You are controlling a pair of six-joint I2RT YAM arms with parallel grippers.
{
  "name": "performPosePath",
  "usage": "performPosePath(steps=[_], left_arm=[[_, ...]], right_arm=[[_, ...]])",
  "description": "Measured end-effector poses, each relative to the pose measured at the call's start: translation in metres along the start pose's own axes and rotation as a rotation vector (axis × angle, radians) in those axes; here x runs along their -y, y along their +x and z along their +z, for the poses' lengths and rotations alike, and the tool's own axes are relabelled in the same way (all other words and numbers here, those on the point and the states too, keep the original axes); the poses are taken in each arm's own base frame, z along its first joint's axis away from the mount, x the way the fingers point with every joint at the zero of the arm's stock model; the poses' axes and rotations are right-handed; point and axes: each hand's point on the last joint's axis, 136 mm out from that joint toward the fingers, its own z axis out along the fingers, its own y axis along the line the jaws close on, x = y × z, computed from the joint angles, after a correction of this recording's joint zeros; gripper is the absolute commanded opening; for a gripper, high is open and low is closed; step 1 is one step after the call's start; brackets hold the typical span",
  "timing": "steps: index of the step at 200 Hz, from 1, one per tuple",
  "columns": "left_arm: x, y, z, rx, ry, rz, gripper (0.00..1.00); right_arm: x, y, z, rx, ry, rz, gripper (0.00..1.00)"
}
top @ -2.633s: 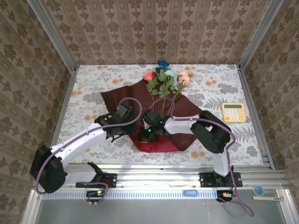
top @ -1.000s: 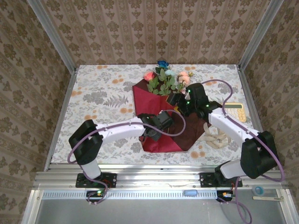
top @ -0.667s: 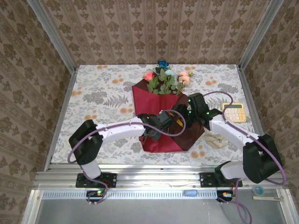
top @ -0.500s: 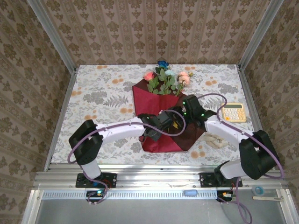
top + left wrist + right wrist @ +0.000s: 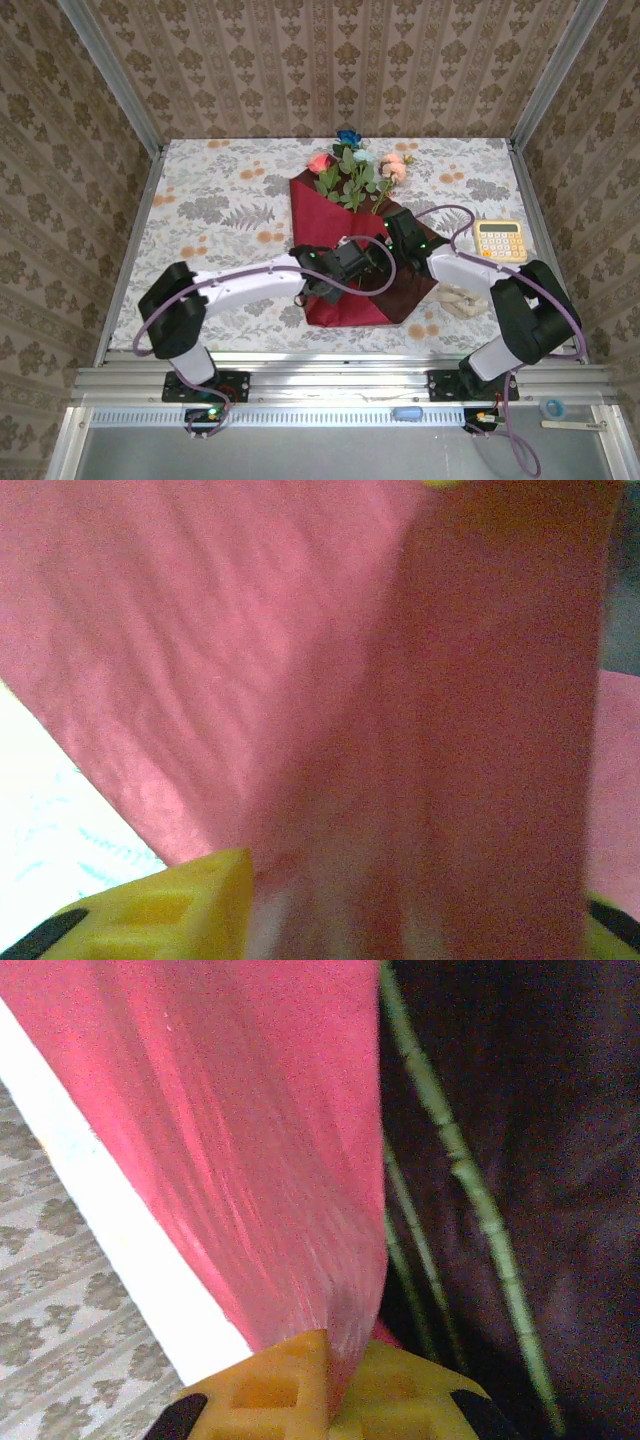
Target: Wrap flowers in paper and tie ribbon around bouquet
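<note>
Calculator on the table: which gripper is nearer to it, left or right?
Right. The right gripper is over the right half of the paper, left of the calculator. The left gripper is farther left, over the middle of the paper.

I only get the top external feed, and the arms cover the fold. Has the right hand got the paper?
Observer: Yes, the right hand is shut on a lifted fold of the paper.
Operator: Are stems under it?
Observer: Green flower stems lie uncovered beside that fold.
Operator: And the other arm?
Observer: The left hand is open, with a paper flap rising between its fingers.
</note>
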Motion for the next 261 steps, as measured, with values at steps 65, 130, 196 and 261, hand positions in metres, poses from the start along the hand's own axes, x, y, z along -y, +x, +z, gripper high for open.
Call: performPosePath(steps=[65, 130, 196, 261], left_arm=[[-0.059, 0.058, -0.003, 0.032, 0.256, -0.677, 0.56], [-0.052, 0.084, 0.025, -0.028, 0.459, -0.993, 0.6], [-0.042, 0.068, 0.036, -0.028, 0.537, -1.046, 0.59], [-0.059, 0.069, 0.062, -0.052, 0.511, -1.12, 0.56]], right_arm=[[0.027, -0.012, 0.027, -0.073, 0.099, -0.099, 0.0], [0.021, -0.014, 0.034, -0.1, 0.097, -0.172, 0.0], [0.016, -0.015, 0.035, -0.109, 0.09, -0.182, 0.0], [0.019, -0.009, 0.036, -0.125, 0.107, -0.191, 0.0]])
